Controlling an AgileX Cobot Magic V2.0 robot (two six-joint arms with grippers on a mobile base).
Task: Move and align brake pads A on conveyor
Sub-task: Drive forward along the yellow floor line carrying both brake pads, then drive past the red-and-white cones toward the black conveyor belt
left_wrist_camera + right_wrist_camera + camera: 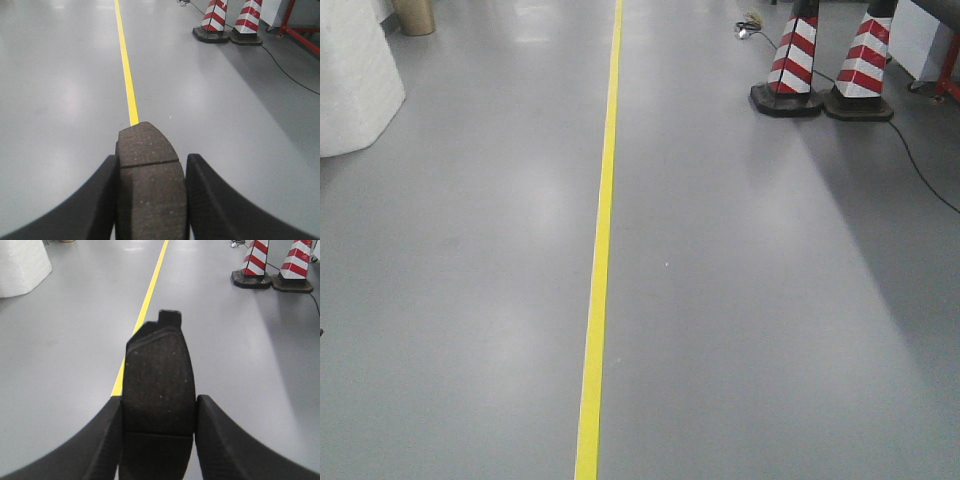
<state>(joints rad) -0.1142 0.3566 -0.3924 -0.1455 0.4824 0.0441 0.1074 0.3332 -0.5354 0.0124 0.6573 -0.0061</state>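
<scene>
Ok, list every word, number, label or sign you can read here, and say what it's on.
No readable text in any view.
On the left brake pad, in the left end effector: none visible.
On the right brake pad, in the right end effector: none visible.
The striped cones and yellow floor line: markings only, no lettering.

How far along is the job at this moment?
Done: both pickups. In hand: the left claw is shut on a brake pad, the right claw on a second pad, above grey floor with a yellow line. Left: no conveyor in view; placing and aligning remain.
</scene>
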